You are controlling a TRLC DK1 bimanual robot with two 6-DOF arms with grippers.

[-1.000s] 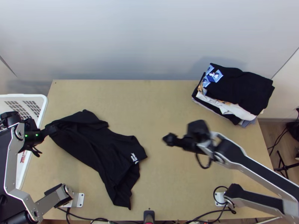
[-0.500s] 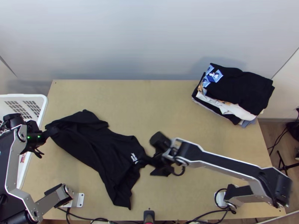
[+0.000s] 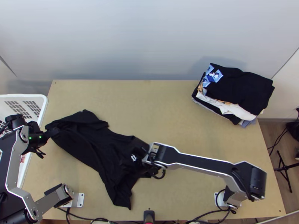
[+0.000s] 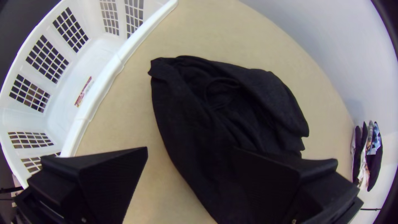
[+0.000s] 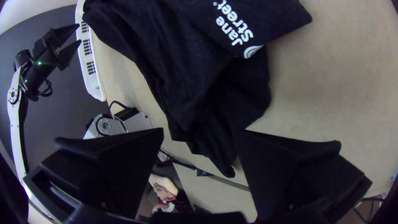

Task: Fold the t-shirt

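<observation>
The table (image 3: pixel 168 104) carries the black t-shirt (image 3: pixel 93 145) on its left half. The shirt lies rumpled, running from the left side down to the near middle, its lie much the same as a second ago. The right arm (image 3: pixel 202 160) has changed most: it was right of the shirt, out over bare wood, and now reaches left across the shirt's right part. The left arm (image 3: pixel 13 164) has barely shifted. At the table's left edge is a white basket (image 3: pixel 45 106) with grid openings; a stack of folded clothes (image 3: pixel 243 89) sits unmoved at the far right.

The right pincer (image 3: pixel 125 162) has come in over the print side of the shirt, spread wide with nothing between its fingers. The left pincer (image 3: pixel 56 131) is also wide and holding nothing, at the shirt's left end; whether it touches the cloth I cannot tell.

White lettering with a small curved emblem (image 5: pixel 253 50) marks the shirt's right part; from above, the right arm's end now covers some of it. The stack's top garment bears a blue-and-white print (image 3: pixel 214 75). Smallest is a red-and-white label (image 4: pixel 84 91) inside the basket.
</observation>
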